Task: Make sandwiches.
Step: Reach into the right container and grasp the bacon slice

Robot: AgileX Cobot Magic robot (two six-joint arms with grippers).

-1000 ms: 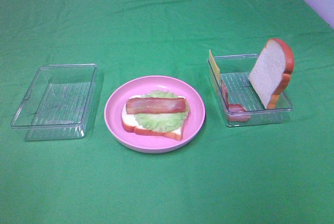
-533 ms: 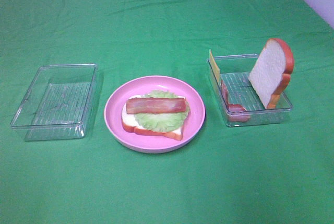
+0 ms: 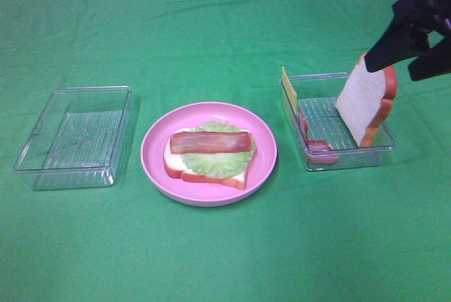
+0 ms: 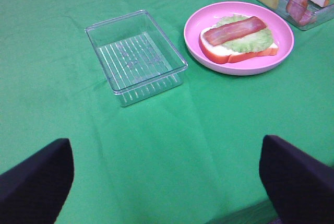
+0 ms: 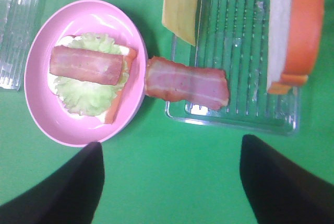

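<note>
A partly built sandwich (image 3: 210, 153) lies on the pink plate (image 3: 151, 148): one bread slice, lettuce, and a bacon strip on top. In the right clear tray (image 3: 352, 154) a bread slice (image 3: 365, 98) leans upright, with yellow cheese (image 3: 287, 85) and bacon (image 3: 310, 136) against the tray's left wall. My right gripper (image 3: 414, 52) hangs open above that bread slice, touching nothing. The right wrist view shows the bacon (image 5: 185, 84), cheese (image 5: 180, 4), bread (image 5: 292, 25) and sandwich (image 5: 88, 72) beyond the open right gripper (image 5: 172, 187). My left gripper (image 4: 167, 182) is open and empty over bare cloth, out of the exterior view.
An empty clear tray (image 3: 74, 136) sits left of the plate, also seen as the empty tray (image 4: 135, 57) in the left wrist view. Green cloth covers the whole table.
My right gripper has come into the exterior view at the upper right, above the leaning bread slice. The food and trays have not moved.
</note>
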